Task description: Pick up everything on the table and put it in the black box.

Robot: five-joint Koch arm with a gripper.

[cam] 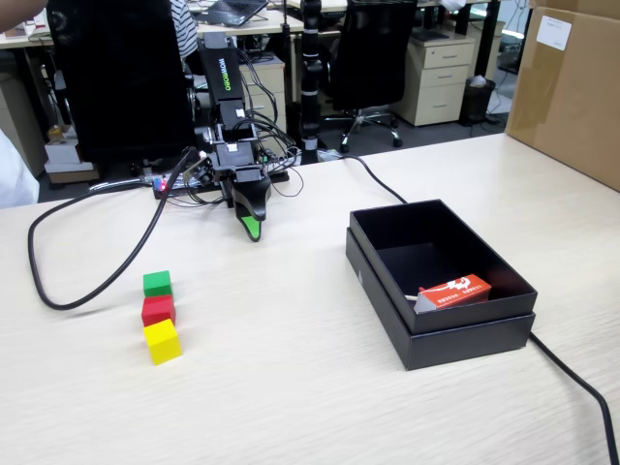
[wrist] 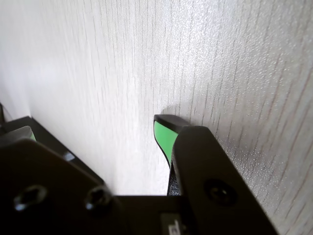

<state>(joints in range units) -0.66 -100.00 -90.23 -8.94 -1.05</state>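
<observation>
While gripper (cam: pixel 254 231) rests closed, empty, behind green cube (cam: pixel 157 283), red cube (cam: pixel 158 310) touches it: grasp may nudge both.

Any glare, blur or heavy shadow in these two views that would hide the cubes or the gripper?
Fixed view: even office light, soft shadows, green cube, red cube and yellow cube sharp. Wrist view: washed-out glare on the table at left, the gripper close and soft-focused, no cubes visible.
</observation>
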